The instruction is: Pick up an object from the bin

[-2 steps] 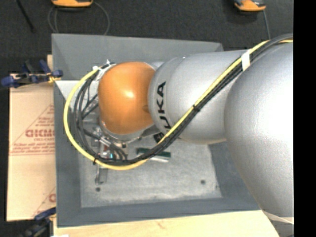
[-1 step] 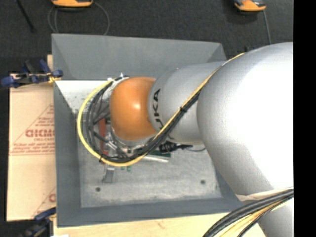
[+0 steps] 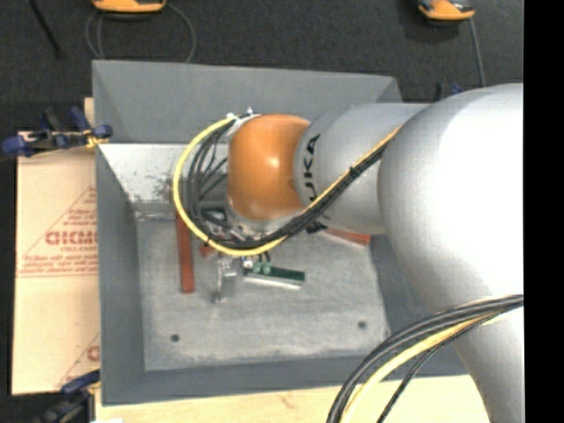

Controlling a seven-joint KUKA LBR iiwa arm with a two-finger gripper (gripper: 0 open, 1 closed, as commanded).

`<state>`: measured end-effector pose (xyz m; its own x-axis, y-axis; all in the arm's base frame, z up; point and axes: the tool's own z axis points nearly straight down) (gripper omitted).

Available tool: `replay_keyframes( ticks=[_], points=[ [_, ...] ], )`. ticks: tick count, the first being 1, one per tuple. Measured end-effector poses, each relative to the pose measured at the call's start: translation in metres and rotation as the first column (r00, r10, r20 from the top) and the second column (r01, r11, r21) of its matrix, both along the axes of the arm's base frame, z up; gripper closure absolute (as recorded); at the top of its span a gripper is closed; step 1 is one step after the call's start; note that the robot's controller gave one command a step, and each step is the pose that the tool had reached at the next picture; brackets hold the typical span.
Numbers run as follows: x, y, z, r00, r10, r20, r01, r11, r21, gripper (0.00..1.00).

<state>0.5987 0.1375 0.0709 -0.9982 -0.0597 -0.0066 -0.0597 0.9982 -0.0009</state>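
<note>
A dark floor surrounds the grey metal bin [image 3: 264, 346], whose smooth walls slope down to a flat, paler bottom that looks scuffed and speckled, with darker flecks gathered towards the upper left corner. The silver arm reaches in from the right and covers much of the bin's right half; its wrist carries a rounded, glossy orange cover [image 3: 264, 166], and a loop of yellow and black cables [image 3: 189, 203] curves round the cover's left side and under it. Below that cover the gripper [image 3: 226, 282] hangs low over the middle of the bin floor, a small piece of dull grey metal; whether it is apart or together cannot be told from this angle, nor whether it touches the floor or holds anything. 2 things lie close to it. Just to its right is a thin, flat green piece [image 3: 285, 277], oblong and lying nearly level across the floor, its left end just beside the gripper. To its left, a little apart, lies a long, narrow red-brown bar [image 3: 187, 261], straight-edged and matt, running up and down the view along the left part of the floor. A short orange-red strip [image 3: 354, 237] pokes out from under the arm further right
</note>
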Motion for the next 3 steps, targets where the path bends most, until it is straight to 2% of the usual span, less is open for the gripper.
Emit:
replay_keyframes(
  ticks=[1, 2, 3],
  points=[
    [0.051, -0.06, 0.001, 1.0, -0.014, 0.0, 0.014, 1.0, -0.001, 0.0],
    [0.04, -0.118, 0.001, 0.993, -0.118, -0.001, 0.118, 0.993, 0.001, 0.0],
    [0.043, -0.114, 0.006, 0.993, -0.116, 0.011, 0.116, 0.993, 0.005, 1.0]
  ],
)
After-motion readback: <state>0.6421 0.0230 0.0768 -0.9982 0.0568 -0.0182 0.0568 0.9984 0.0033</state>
